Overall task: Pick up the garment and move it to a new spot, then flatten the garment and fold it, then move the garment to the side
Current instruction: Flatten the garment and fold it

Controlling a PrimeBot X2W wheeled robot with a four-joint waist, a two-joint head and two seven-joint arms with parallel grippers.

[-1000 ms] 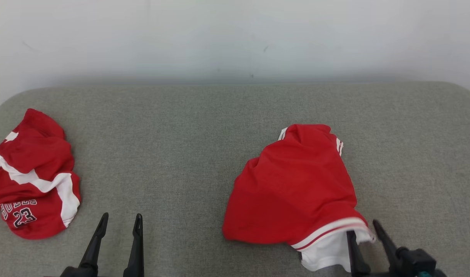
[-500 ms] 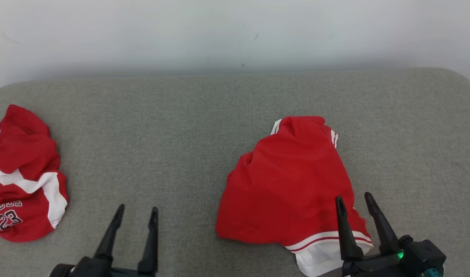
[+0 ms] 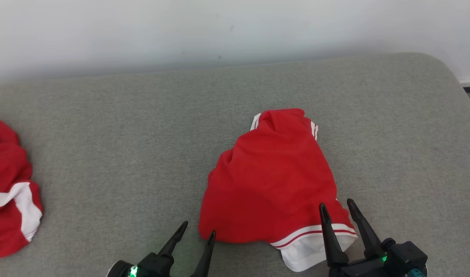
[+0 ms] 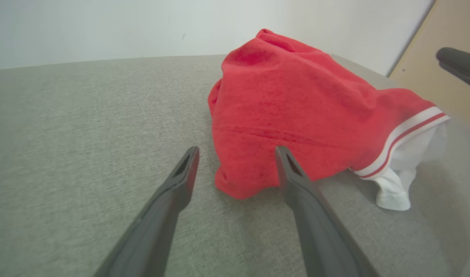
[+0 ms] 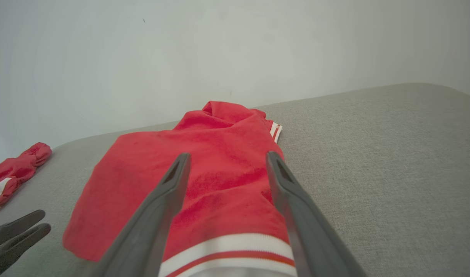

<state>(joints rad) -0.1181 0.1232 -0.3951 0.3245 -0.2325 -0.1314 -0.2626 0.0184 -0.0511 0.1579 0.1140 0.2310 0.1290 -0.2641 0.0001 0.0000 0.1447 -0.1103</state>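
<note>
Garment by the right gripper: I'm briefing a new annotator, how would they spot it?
On the grey cushion, look right of centre, by the right gripper. The garment there is plain red with a striped white hem; the other garment, far left, has a broad white band.

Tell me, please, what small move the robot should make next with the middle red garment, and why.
Probably lower the left gripper onto the near left corner of the garment and pinch it. The garment lies bunched on the cushion, held by nothing; both grippers are open, the left fingers framing that corner, the right gripper over the striped hem.
</note>
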